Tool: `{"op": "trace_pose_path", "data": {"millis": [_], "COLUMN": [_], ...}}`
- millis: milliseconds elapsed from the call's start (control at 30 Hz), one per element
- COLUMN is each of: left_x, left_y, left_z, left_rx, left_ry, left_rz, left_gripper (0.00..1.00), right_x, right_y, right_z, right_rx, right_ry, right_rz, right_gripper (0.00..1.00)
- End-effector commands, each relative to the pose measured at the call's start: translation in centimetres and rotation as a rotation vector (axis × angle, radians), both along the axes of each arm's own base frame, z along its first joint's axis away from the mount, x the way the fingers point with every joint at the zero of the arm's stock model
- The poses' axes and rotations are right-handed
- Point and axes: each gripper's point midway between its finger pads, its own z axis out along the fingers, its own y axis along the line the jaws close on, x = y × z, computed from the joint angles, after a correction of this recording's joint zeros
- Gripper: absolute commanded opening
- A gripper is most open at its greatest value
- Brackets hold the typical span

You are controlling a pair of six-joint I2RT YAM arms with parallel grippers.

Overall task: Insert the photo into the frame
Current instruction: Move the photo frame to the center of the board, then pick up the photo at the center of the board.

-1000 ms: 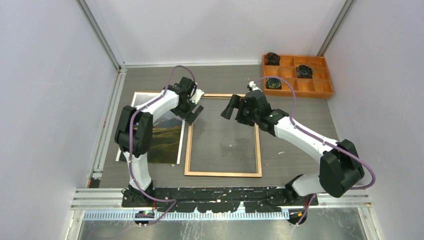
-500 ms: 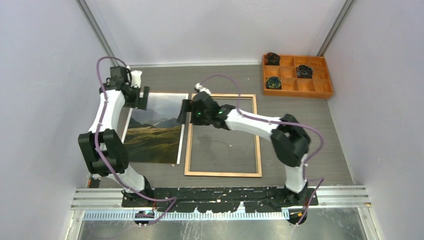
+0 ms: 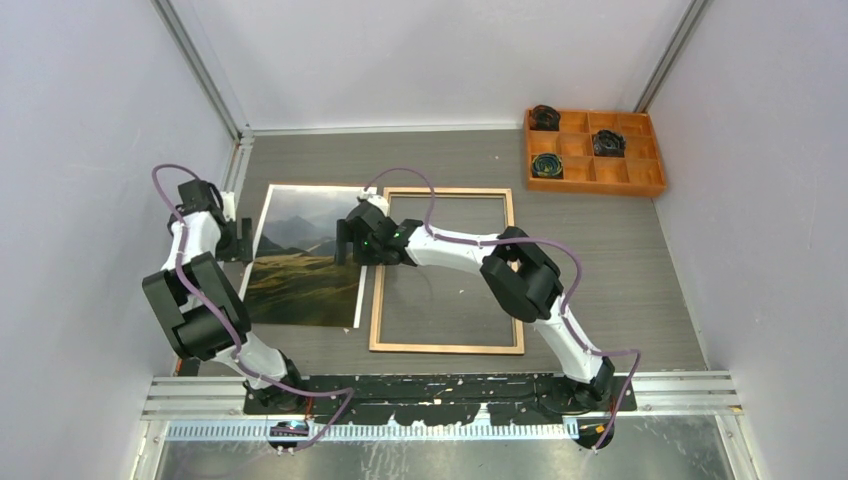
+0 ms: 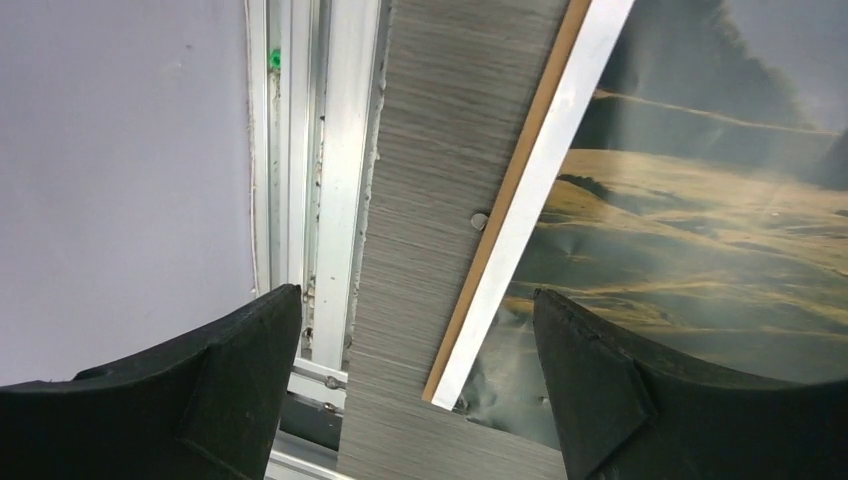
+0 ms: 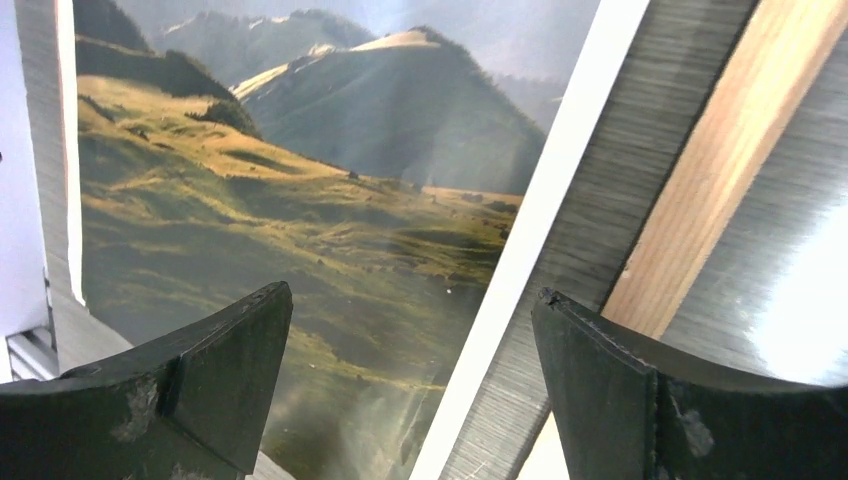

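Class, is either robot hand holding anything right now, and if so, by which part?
Nothing is held. The left hand hangs open over the photo's left edge, the right hand open over its right edge, beside the frame.

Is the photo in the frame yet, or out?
Out. The photo lies flat on the table left of the frame, a strip of bare table between them; inside the frame only table shows.
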Motion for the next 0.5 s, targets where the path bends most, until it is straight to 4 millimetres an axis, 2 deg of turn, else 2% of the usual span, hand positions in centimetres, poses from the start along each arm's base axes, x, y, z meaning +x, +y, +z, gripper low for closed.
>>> {"op": "trace_pose_path", "data": {"millis": [0, 200, 267, 467], "left_x": [0.9, 1.7, 1.9, 1.9], "left_y": [2.0, 2.5, 2.3, 2.0], "left_z": [0.1, -1.8, -2.5, -4.2], "left_rx": [0.084, 0.074, 0.059, 0.032], "left_ry": [-0.049, -0.029, -0.025, 0.005], "left_rz": [0.002, 0.020, 0.013, -0.002], "left_gripper": [0.87, 0.86, 0.86, 0.86], "right_x": [1.9, 3.1, 3.3, 4.0], "right_y": [-1.4, -3.5, -3.6, -2.0], "right_z": [0.7, 0.0, -0.4, -1.8], "right_rx": [-0.067, -0.151, -0.165, -0.139], "right_ry": [-0.051, -0.061, -0.051, -0.030], "right_rz": [-0.101, -0.173, -0.181, -0.175], "right_gripper": [0.94, 0.94, 0.94, 0.94]}}
